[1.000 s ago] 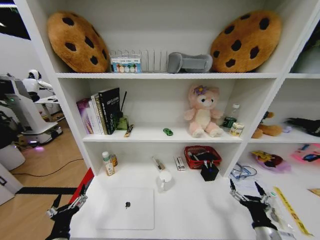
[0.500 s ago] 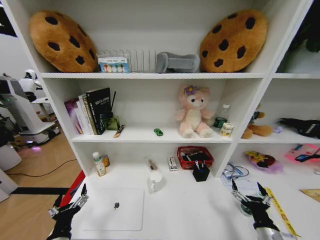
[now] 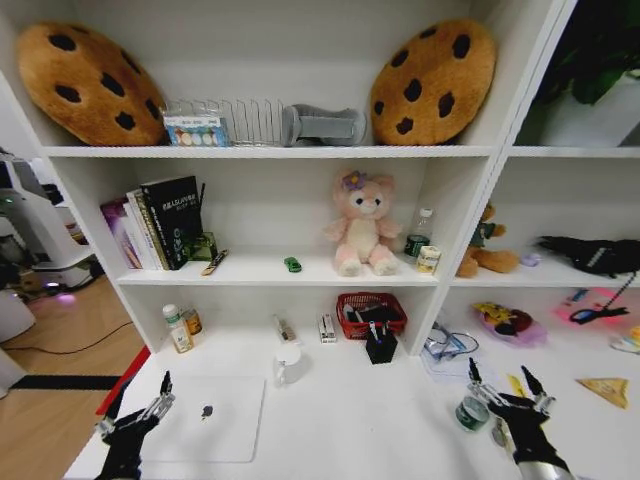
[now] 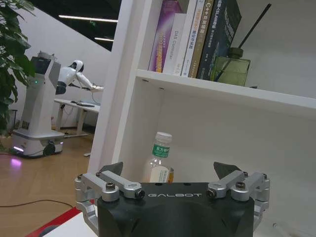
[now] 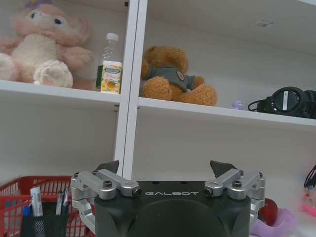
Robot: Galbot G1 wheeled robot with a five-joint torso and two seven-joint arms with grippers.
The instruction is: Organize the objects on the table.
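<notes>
White shelving rises behind the table (image 3: pixel 350 420), whose flat top carries the clutter I am to sort.

Laptop (image 3: pixel 205 418): lies closed and flat at the near left of the table, long axis across my front, lid up. Judged the heaviest item; thin, stiff, smooth. A top pinch would slip, so an edge is the place to take it, likely the near or left one.

Mug (image 3: pixel 286 363): stands upright behind the laptop's far right corner, apart from it. Judged rigid and breakable; take it at the rim or the body.

Green toy car (image 3: pixel 292 264): sits on the middle shelf, left of the pink plush (image 3: pixel 360 224), long axis across the shelf. Judged light and hard, and prone to roll; pinch its sides.

My left gripper (image 3: pixel 140 412) hovers off the laptop's left edge, jaws spread, nothing held. My right gripper (image 3: pixel 508 390) hovers over the right of the table beside a small green-lidded jar (image 3: pixel 472 412), jaws likewise spread and empty.
</notes>
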